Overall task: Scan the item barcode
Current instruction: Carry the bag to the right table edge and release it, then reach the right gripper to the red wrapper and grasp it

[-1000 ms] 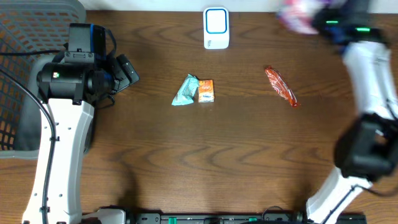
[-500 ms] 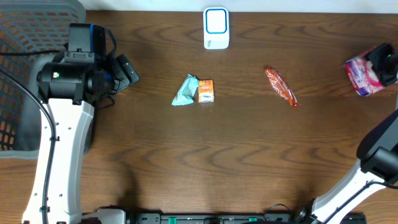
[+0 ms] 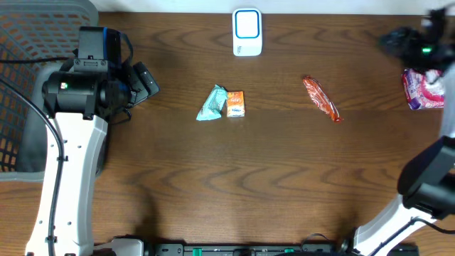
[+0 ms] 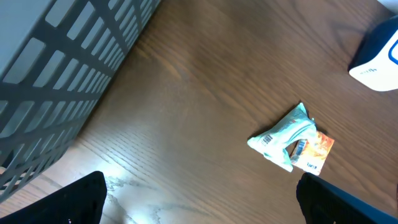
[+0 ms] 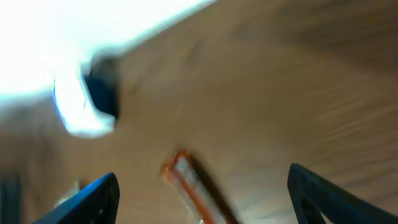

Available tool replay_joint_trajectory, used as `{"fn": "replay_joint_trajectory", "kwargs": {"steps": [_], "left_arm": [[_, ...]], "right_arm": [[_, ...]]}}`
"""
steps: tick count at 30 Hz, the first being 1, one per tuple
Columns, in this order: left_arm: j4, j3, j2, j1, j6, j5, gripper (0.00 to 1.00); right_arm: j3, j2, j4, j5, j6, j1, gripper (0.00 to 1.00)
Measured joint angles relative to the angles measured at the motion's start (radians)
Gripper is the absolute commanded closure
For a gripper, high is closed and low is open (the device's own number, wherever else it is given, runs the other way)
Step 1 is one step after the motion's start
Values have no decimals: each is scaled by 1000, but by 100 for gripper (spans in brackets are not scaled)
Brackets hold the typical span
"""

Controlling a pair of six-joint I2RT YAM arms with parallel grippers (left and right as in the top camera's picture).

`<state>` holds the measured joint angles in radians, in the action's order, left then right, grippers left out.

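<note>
- Writing is hardly readable anywhere: in the left wrist view the teal packet (image 4: 283,138) is showing a black barcode on its white end, but the digits are too small to read.
- The orange packet (image 4: 313,152) is lying against the teal one and is carrying small print that I cannot read.
- The white and blue scanner (image 3: 247,32) is standing at the far edge of the table (image 3: 256,185), and no label on it can be read.
- Only the overhead view is showing the pink packet (image 3: 424,89), which is lying at the table's right edge, apart from the right gripper (image 5: 202,183); its print is blurred.
- The right wrist view is blurred, yet it is showing the fingers (image 5: 93,199) standing wide apart with nothing held, and the red wrapper (image 3: 320,99) lying below them.
- The left gripper (image 4: 200,190) is hanging near the grey basket (image 4: 56,68), its jaws spread wide and holding nothing.
</note>
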<state>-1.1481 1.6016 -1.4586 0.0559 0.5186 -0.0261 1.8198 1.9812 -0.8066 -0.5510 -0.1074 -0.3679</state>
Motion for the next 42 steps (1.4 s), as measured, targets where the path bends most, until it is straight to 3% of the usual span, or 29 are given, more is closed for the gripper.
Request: {"fn": "replay_joint_trajectory", "kwargs": {"steps": [9, 16, 19, 21, 27, 36, 42], "left_arm": [[0, 0, 0, 0, 0, 0, 2], [0, 0, 0, 0, 0, 0, 2], [0, 0, 0, 0, 0, 0, 2], [0, 0, 0, 0, 0, 0, 2], [0, 0, 0, 0, 0, 0, 2], [0, 0, 0, 0, 0, 0, 2], [0, 0, 0, 0, 0, 0, 2]], "right_arm": [[-1, 91, -167, 236, 270, 285, 17], [-2, 195, -211, 415, 332, 376, 23], [-2, 236, -240, 457, 343, 383, 32], [-2, 270, -255, 459, 347, 383, 43], [-1, 322, -276, 419, 349, 383, 97], [18, 322, -248, 339, 229, 433, 99], [180, 322, -223, 233, 37, 486, 99]]}}
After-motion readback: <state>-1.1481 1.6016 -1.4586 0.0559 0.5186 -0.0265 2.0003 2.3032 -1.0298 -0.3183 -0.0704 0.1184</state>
